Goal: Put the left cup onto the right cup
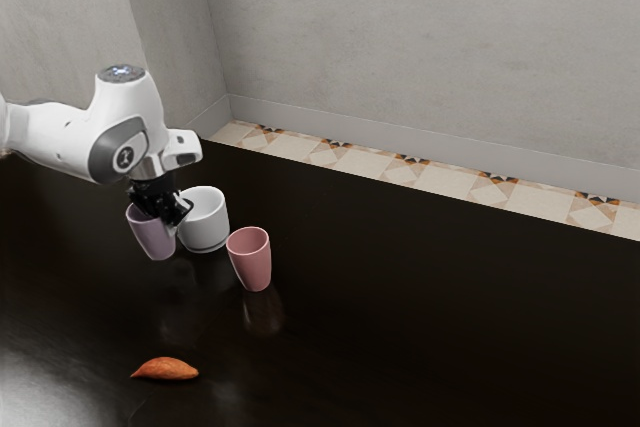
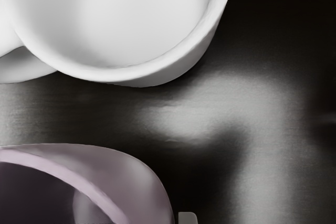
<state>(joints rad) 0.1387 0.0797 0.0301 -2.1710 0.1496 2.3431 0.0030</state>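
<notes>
Orange lump [image 1: 165,370] lies near the counter's [image 1: 420,297] front edge; beyond, our fingers [image 1: 161,209] grip the tilted lilac cup [image 1: 150,234] just beside the white cup [image 1: 204,219], with the pink cup [image 1: 249,258] near.

No lettering, brand, number or sign can be read on the lilac cup [image 1: 150,237], the white cup [image 1: 207,221], the pink cup [image 1: 249,259] or the dark table [image 1: 430,297].

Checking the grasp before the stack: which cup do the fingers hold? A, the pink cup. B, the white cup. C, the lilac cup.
C: the fingers pinch the rim of the lilac cup, which tilts just beside the white cup; the pink cup stands apart.
</notes>
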